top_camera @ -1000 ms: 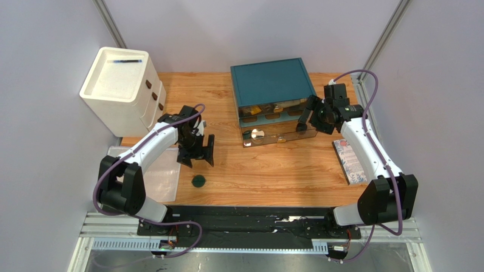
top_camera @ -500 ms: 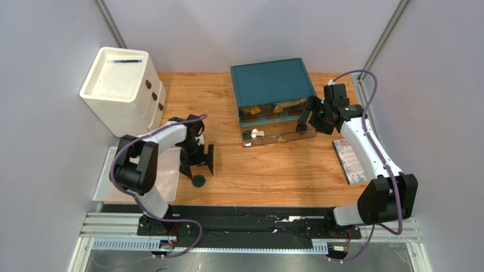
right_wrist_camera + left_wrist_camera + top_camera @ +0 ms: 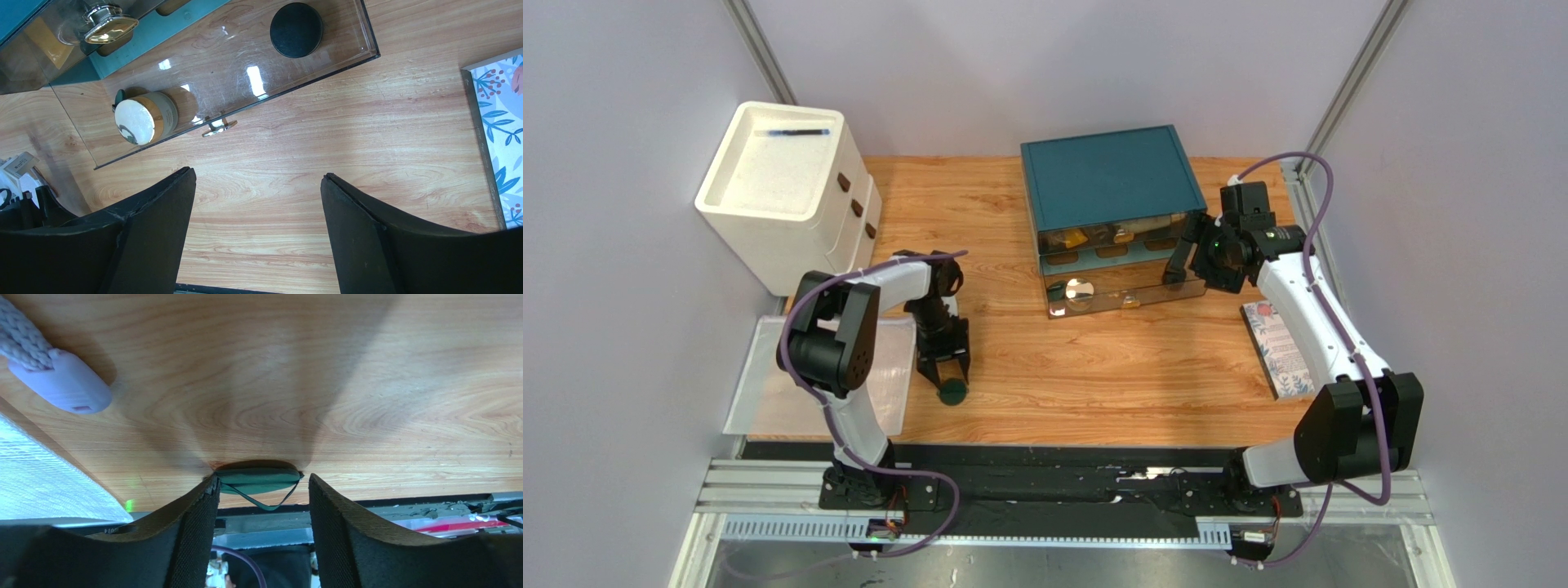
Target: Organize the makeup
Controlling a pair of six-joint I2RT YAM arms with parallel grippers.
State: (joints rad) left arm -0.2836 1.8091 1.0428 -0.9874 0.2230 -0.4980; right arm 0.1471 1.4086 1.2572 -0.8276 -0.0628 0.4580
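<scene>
**Left arm.** The left end effector (image 3: pixel 941 366) points down at the counter (image 3: pixel 1100 368), at 7 o'clock from the counter centre. Its fingers (image 3: pixel 190 533) are spread to about the width of the green disc (image 3: pixel 258 478) and stand either side of it. The disc lies flat on the counter near its front edge. In the left wrist view one fingertip meets the disc rim and a thin gap shows at the other, so no pinch is confirmed. A white cable plug (image 3: pixel 61 380) lies on the counter beyond the disc.

**Right arm.** The right end effector (image 3: pixel 256 177) hovers at 2 o'clock from the counter centre, at the right end of the drawer (image 3: pixel 245 67). Its fingers are spread wide with only bare counter between them.

**Containers.**
- The teal box (image 3: pixel 1109 175) stands at 12 o'clock. Its lowest clear drawer is pulled out toward the arms.
- The drawer holds a dark jar (image 3: pixel 296 21) at its right end and a cream bottle (image 3: pixel 147 116) at its left end. The two are well apart.
- A gold knob (image 3: pixel 110 27) sits on the clear front of the compartment above the drawer.
- The white cabinet (image 3: pixel 781 184) stands at 10 o'clock with its drawers closed. A dark pen (image 3: pixel 798 131) lies on its recessed top.
- A clear tray (image 3: pixel 817 380) lies at 8 o'clock, just left of the left end effector.
- A patterned pad (image 3: pixel 1279 349) lies at 4 o'clock, along the right edge of the counter.
</scene>
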